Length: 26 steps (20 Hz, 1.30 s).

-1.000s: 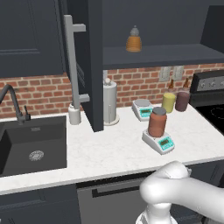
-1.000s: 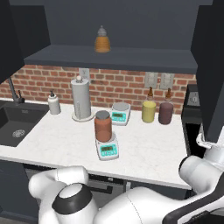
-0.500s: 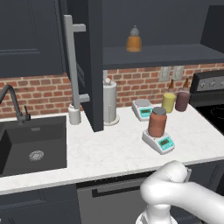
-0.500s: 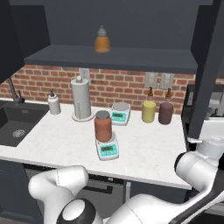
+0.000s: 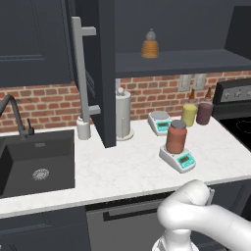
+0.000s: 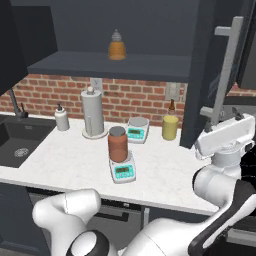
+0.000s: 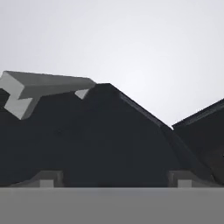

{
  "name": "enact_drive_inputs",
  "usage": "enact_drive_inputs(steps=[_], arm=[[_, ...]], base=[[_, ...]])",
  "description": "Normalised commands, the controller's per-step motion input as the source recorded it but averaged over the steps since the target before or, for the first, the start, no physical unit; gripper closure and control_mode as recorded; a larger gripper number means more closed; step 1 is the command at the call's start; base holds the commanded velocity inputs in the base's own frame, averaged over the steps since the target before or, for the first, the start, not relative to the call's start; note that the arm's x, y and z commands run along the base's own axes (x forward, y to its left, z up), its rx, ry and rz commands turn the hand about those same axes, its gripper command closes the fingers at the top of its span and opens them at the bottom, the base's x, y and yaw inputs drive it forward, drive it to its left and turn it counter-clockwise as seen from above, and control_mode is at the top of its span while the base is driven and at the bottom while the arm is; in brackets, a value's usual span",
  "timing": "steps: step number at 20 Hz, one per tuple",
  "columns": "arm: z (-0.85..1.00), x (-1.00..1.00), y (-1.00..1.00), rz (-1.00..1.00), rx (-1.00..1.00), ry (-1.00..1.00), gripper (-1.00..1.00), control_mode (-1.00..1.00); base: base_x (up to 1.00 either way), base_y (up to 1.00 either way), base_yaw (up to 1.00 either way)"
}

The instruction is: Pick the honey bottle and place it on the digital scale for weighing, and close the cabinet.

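Observation:
The honey bottle (image 5: 176, 138) (image 6: 117, 144), reddish-brown with a grey lid, stands upright on the digital scale (image 5: 182, 160) (image 6: 123, 171) near the counter's front. The cabinet (image 6: 125, 30) above is open. One door (image 5: 105, 73) juts out over the counter with its grey bar handle (image 5: 78, 73). The other open door (image 6: 210, 65) carries its own bar handle (image 6: 227, 70). My gripper (image 6: 223, 125) (image 7: 114, 179) is open, just below that handle's lower end and close against the dark door face. Nothing sits between its fingers.
An orange beehive bottle (image 5: 150, 45) sits on the cabinet shelf. A boxier white scale (image 5: 159, 121), a paper towel roll (image 5: 122, 115), a yellow jar (image 5: 188, 114) and a dark red jar (image 5: 204, 112) line the brick wall. The sink (image 5: 34, 162) lies left, the stove (image 5: 240, 98) right.
In the right base view my hand has moved left and up, closer to the open right door's handle. The bottle and scale have not moved.

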Motion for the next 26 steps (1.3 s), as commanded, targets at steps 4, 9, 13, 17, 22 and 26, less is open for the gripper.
enact_drive_inputs(steps=[4, 9, 13, 17, 22, 26], arm=[[0.08, -0.21, 0.92, 0.02, -0.31, 0.26, -1.00, -1.00], [0.10, -0.03, 0.99, 0.00, -0.36, 0.36, -1.00, -1.00], [0.31, 0.10, 0.87, 0.00, -0.30, 0.31, -1.00, -1.00], [0.29, 0.52, 0.77, 0.00, -0.14, 0.29, -1.00, -1.00], [0.06, 0.64, 0.75, 0.00, -0.08, 0.25, -1.00, -1.00], [-0.03, 0.89, 0.65, 0.00, -0.06, 0.23, -1.00, -1.00]], base=[[0.00, 0.00, 0.00], [0.00, 0.00, 0.00], [0.00, 0.00, 0.00], [0.00, 0.00, 0.00], [0.00, 0.00, 0.00], [0.00, 0.00, 0.00]])
